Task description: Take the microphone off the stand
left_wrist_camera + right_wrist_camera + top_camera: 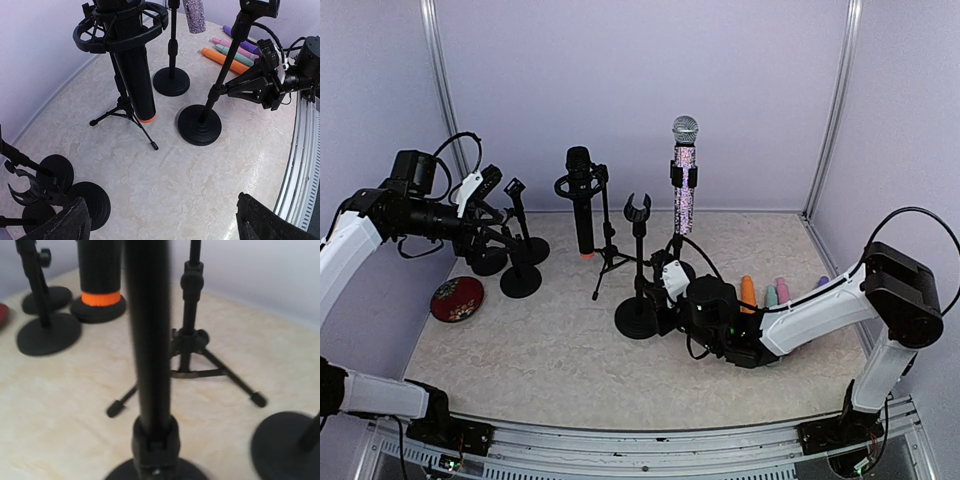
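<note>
A black microphone (582, 205) with an orange ring hangs in a shock mount on a tripod stand (608, 262); it also shows in the left wrist view (135, 75) and the right wrist view (99, 270). A glittery microphone (683, 185) stands upright in a clip on a round-base stand to the right of it (194, 15). My right gripper (663, 272) is low, its fingers closed round the pole of an empty clip stand (637, 215), as the left wrist view (225, 89) shows. That pole (149, 340) fills the right wrist view. My left gripper (165, 220) is open and empty, at the far left (490, 235).
Several empty round-base stands (520, 270) crowd beside my left gripper (55, 175). A red round pad (457, 298) lies at the left. Several coloured crayon-shaped markers lie on the table behind my right arm (225, 55). Walls close in the left, back and right.
</note>
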